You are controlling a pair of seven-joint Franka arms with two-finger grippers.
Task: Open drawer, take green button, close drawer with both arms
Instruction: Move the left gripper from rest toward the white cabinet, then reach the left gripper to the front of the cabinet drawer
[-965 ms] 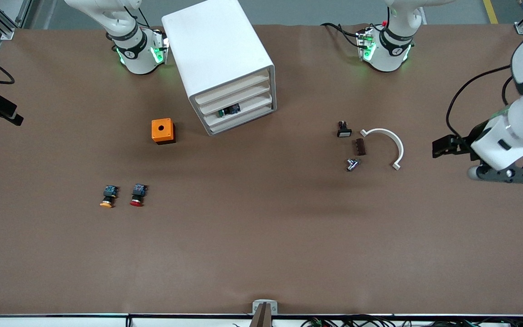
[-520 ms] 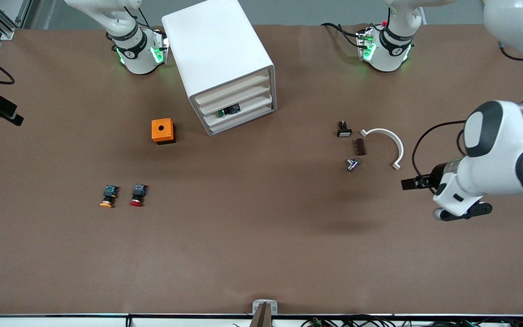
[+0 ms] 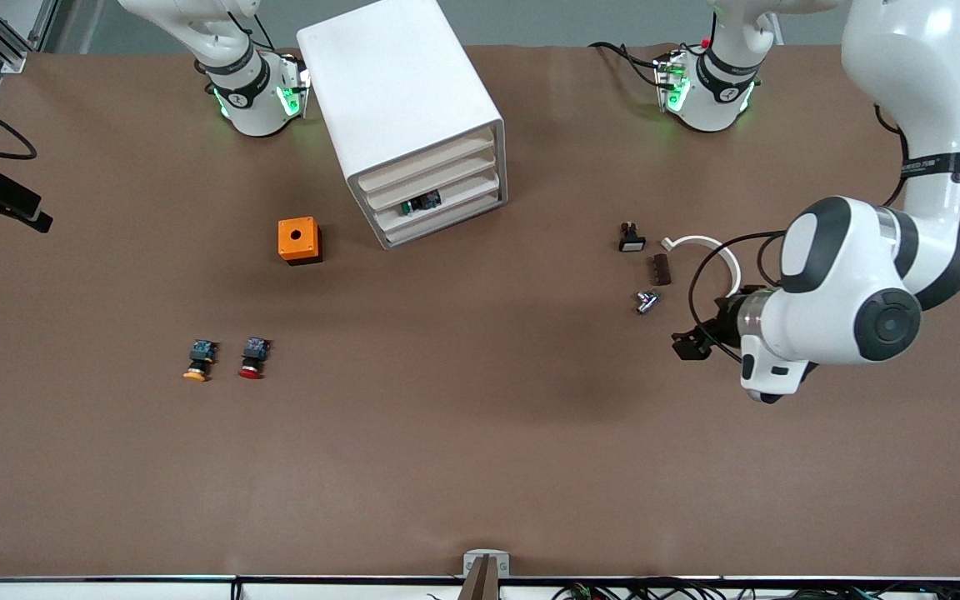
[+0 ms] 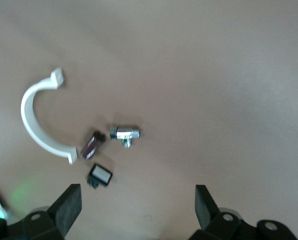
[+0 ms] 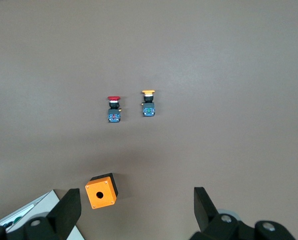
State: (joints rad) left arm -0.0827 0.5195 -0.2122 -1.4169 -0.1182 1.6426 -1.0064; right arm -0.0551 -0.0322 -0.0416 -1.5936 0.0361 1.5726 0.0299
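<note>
The white cabinet [image 3: 401, 100] stands near the right arm's base, with four cream-fronted drawers stacked in it. The third drawer down [image 3: 455, 198] looks pushed in. The green-capped button [image 3: 419, 202] shows at its front. My left gripper [image 3: 688, 343] is open and empty in the air, over bare table close to a small metal fitting [image 3: 647, 301]. In its wrist view the left gripper [image 4: 137, 200] has wide-apart jaws. My right gripper [image 5: 136, 205] is open and empty, high over the table near an orange box [image 5: 102, 190]. The cabinet's corner [image 5: 24, 215] shows there.
The orange box [image 3: 300, 240] sits beside the cabinet. A red-capped button [image 3: 252, 358] and an orange-capped one [image 3: 198, 360] lie nearer the camera. Near the left gripper lie a black switch [image 3: 632, 238], a brown piece [image 3: 660, 269] and a white curved clamp [image 3: 709, 250].
The left arm has swung in from its end of the table and its gripper now hangs by the small parts. The right arm has barely moved. Cabinet and button are unmoved.
</note>
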